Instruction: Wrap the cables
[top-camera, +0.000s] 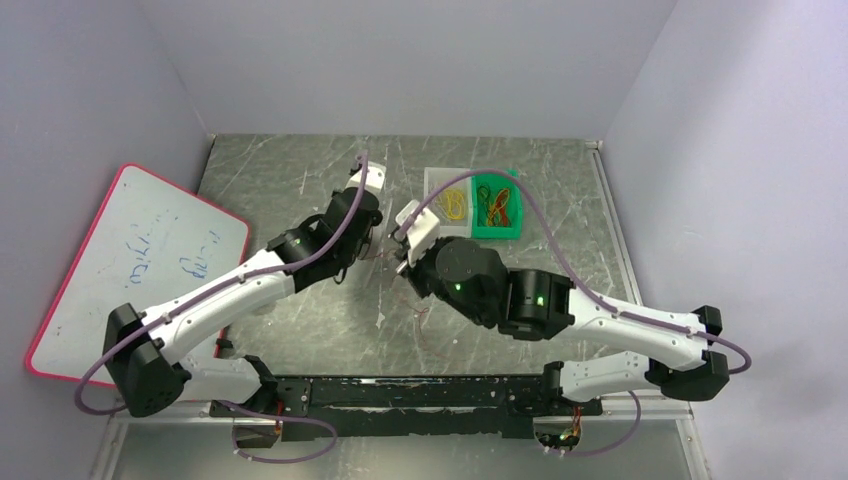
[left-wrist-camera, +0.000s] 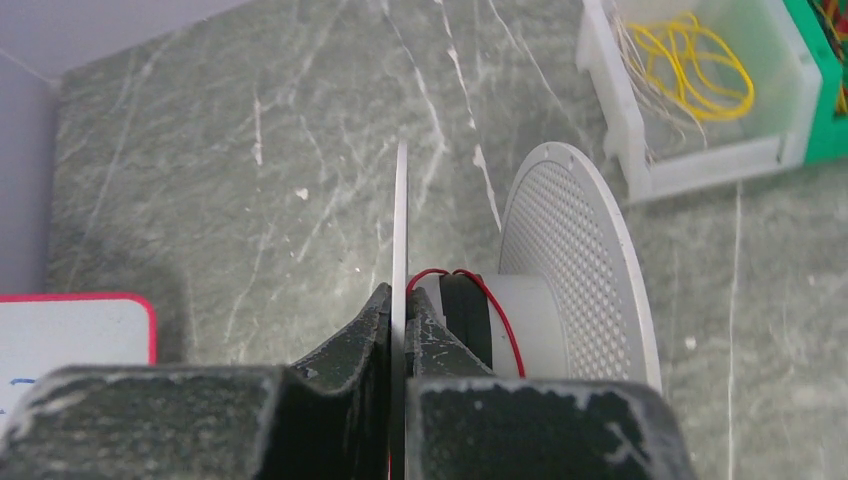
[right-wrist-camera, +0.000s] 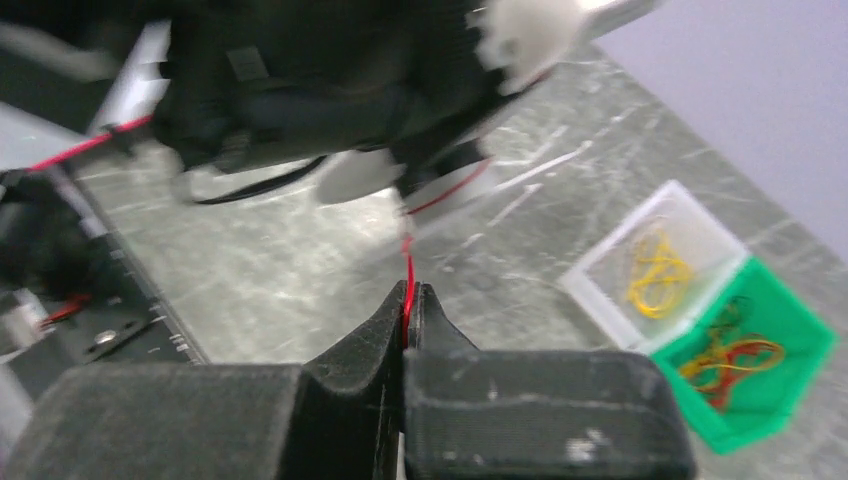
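My left gripper (left-wrist-camera: 403, 300) is shut on the thin near flange (left-wrist-camera: 401, 210) of a white spool, held edge-on above the table. The spool's core (left-wrist-camera: 525, 325) carries a black band and a turn of thin red cable (left-wrist-camera: 500, 310); its far flange (left-wrist-camera: 570, 260) is perforated. My right gripper (right-wrist-camera: 408, 296) is shut on the red cable (right-wrist-camera: 407, 270), which runs up taut to the blurred spool (right-wrist-camera: 440, 195) held by the left arm. In the top view the left gripper (top-camera: 372, 235) and the right gripper (top-camera: 402, 258) are close together at the table's middle.
A clear tray with yellow wire loops (top-camera: 449, 205) and a green tray with red and yellow loops (top-camera: 497, 208) stand at the back. A whiteboard with a red rim (top-camera: 130, 265) leans at the left. Loose red cable (top-camera: 425, 318) lies on the marbled table.
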